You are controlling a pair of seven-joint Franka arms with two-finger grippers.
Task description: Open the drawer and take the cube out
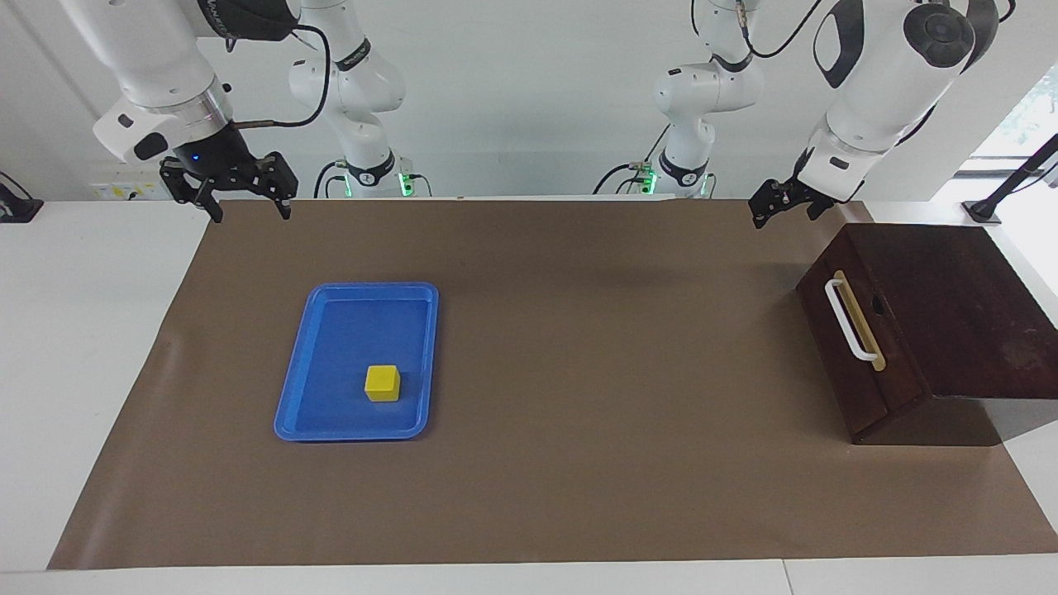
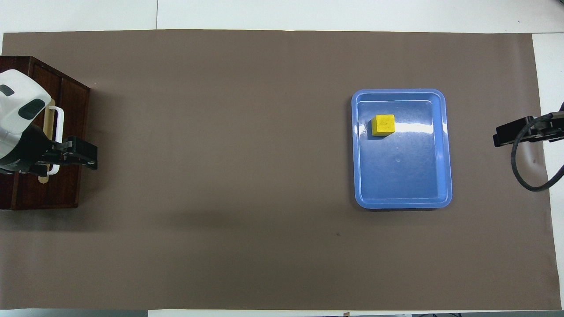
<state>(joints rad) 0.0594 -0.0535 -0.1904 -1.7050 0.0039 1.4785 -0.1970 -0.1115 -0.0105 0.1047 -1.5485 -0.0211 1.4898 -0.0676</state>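
The drawer (image 1: 897,355) of the dark wooden box stands shut, its white bar handle (image 1: 850,321) facing the table's middle. The yellow cube (image 1: 383,383) lies in the blue tray (image 1: 331,330), not in the drawer. My left gripper (image 1: 773,213) hangs open and empty in the air above the box's handle side, not touching the handle. In the overhead view this left gripper (image 2: 83,154) covers the lower end of the handle (image 2: 59,125). My right gripper (image 1: 250,216) hangs open and empty over the mat at the right arm's end, well clear of the tray.
A brown mat (image 1: 595,372) covers most of the white table. The box (image 1: 950,314) sits at the left arm's end of the mat. The tray (image 2: 405,176) with the cube (image 2: 383,125) lies toward the right arm's end.
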